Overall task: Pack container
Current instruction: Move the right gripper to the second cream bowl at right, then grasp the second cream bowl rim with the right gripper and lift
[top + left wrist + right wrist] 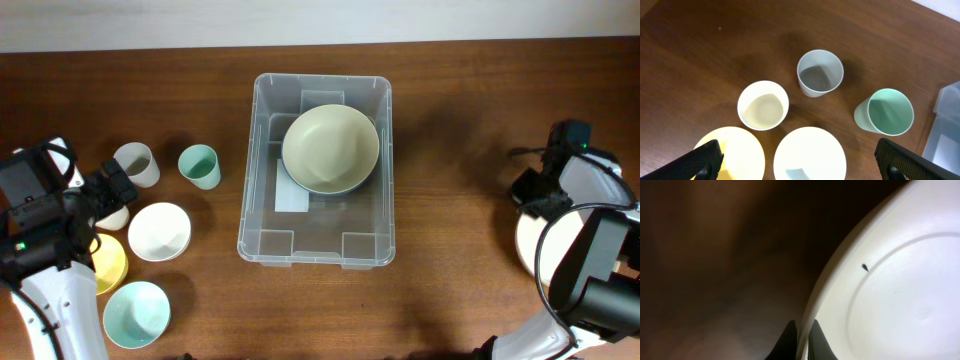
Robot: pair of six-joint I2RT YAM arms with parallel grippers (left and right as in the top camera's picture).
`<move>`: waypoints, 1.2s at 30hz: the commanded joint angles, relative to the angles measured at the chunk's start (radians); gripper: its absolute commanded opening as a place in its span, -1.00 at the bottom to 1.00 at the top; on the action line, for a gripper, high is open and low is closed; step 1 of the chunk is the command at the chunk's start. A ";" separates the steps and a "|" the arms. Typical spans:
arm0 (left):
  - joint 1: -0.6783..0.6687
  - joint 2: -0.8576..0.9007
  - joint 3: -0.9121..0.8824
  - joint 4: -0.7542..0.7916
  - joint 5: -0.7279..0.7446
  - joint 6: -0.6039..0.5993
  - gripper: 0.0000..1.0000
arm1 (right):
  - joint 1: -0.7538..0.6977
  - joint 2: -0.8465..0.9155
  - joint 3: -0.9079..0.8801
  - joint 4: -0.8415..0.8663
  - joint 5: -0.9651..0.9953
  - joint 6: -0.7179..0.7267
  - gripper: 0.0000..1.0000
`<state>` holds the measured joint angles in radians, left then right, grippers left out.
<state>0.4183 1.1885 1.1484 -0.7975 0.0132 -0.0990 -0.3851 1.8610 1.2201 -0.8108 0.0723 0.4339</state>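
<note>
Your right gripper (802, 336) pinches only the thin rim of the white dish (900, 280); on lifting, it could swing or slip free. Your left gripper (801, 160) hangs spread above the cups (820, 72).

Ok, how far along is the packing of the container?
Done: one beige bowl sits in the container. In hand: the right fingers are shut on a white dish's rim. To go: the grey cup, green cup, cream cup, white bowl, yellow bowl and teal bowl sit outside it, by the open left fingers.
</note>
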 commanded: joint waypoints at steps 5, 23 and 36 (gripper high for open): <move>0.005 0.003 0.018 0.000 0.033 -0.010 0.99 | 0.150 -0.115 0.224 -0.051 -0.130 -0.220 -0.92; 0.005 0.003 0.018 -0.002 0.033 -0.010 0.99 | 0.612 -0.130 0.589 -0.215 0.250 -0.314 -0.93; 0.005 0.003 0.018 -0.002 0.033 -0.010 0.99 | 0.370 -0.052 0.517 -0.275 0.118 -0.178 0.97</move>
<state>0.4183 1.1885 1.1484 -0.8005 0.0307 -0.0990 0.0151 1.7794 1.7679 -1.0920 0.2386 0.2333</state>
